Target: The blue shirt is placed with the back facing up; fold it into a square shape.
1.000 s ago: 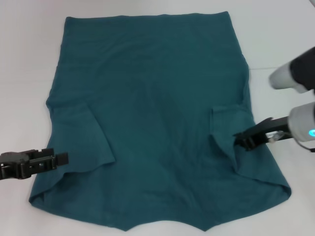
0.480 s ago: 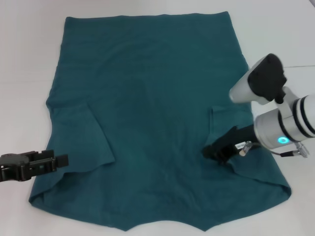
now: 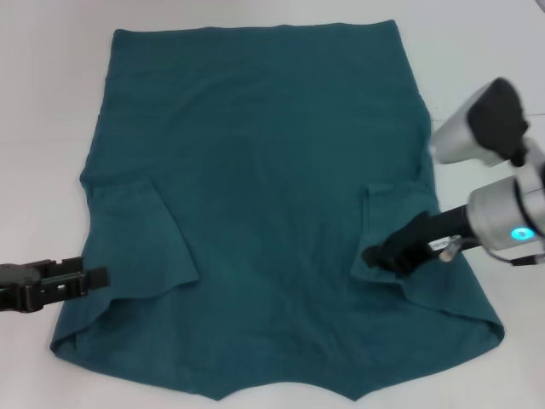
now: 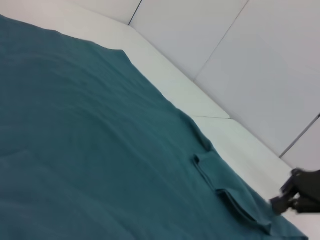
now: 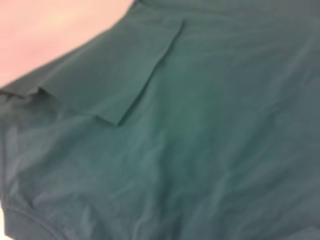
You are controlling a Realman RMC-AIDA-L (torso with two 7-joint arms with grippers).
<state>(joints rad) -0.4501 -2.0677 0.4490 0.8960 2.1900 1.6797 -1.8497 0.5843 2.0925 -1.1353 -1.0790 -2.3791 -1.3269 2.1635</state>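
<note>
Shirt: the blue shirt (image 3: 264, 196) lay flat on the white table (image 3: 43, 102), both sleeves folded inward onto the body.
Right gripper: the right gripper (image 3: 379, 256) sat over the folded right sleeve (image 3: 400, 234), low on the cloth; whether its jaws were spread or pressed together could not be told.
Left gripper: the left gripper (image 3: 85, 279) hovered at the shirt's left edge beside the left sleeve (image 3: 140, 247), jaws part open, holding nothing.

The left gripper (image 3: 95, 279) sits low at the table's left edge, level. The right gripper (image 3: 375, 255) reaches in from the right edge, wrist angled down.
</note>
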